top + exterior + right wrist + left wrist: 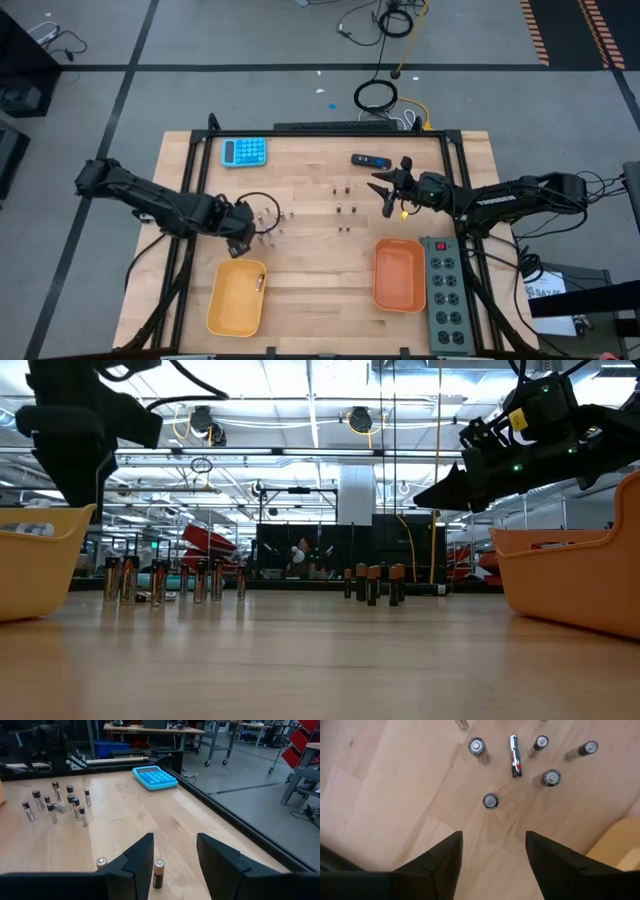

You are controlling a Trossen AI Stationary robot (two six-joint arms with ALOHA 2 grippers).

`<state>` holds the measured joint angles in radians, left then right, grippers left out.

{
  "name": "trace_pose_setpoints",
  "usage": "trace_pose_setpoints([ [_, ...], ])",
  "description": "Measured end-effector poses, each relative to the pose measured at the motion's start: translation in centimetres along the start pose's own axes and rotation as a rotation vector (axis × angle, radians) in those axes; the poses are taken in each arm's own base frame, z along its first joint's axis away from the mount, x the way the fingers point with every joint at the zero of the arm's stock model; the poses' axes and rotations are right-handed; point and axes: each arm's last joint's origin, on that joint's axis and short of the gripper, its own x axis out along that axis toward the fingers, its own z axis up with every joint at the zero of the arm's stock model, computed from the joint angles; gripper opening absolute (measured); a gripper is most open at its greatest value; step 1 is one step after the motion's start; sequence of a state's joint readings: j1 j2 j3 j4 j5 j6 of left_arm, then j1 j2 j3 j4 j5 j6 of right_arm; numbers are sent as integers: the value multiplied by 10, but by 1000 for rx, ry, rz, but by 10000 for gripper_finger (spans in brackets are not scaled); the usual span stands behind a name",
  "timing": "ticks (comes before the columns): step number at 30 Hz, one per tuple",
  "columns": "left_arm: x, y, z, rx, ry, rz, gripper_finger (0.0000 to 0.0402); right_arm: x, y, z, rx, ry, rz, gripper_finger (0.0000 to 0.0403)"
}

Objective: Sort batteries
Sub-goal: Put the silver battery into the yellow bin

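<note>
Larger silvery batteries (270, 220) stand in a cluster left of the table's centre; one (515, 755) lies flat among them. My left gripper (494, 837) hovers open just above and left of them, the nearest upright battery (490, 801) ahead of its fingers. Smaller dark batteries (345, 207) stand in pairs at mid-table. My right gripper (175, 842) is open and raised at the right (385, 192); one copper-topped battery (158, 872) shows below, between its fingers, untouched. One battery (262, 280) lies in the yellow tray (222, 305).
An orange tray (400, 298) sits near the right front, with a grey power strip (447, 295) beside it. A blue calculator (244, 152) and a black gadget with a blue end (370, 159) lie near the far edge. Bare wood lies between the trays.
</note>
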<state>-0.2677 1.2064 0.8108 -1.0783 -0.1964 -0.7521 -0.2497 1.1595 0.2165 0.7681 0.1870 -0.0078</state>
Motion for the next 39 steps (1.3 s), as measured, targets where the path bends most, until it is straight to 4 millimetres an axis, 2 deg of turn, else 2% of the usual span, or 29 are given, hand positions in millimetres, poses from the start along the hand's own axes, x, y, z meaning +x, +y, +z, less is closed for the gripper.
trace_pose_setpoints([
  [11,28,6,-6,-95,25,-24,235,0,0,0,0,0,0,144],
  [25,60,11,-11,-114,-57,-51,235,0,0,0,0,-2,1,144],
  [32,65,14,-12,-122,-101,-13,235,0,0,0,0,-2,1,144],
  [39,76,14,-15,-134,-144,-47,235,0,0,0,0,0,1,144],
])
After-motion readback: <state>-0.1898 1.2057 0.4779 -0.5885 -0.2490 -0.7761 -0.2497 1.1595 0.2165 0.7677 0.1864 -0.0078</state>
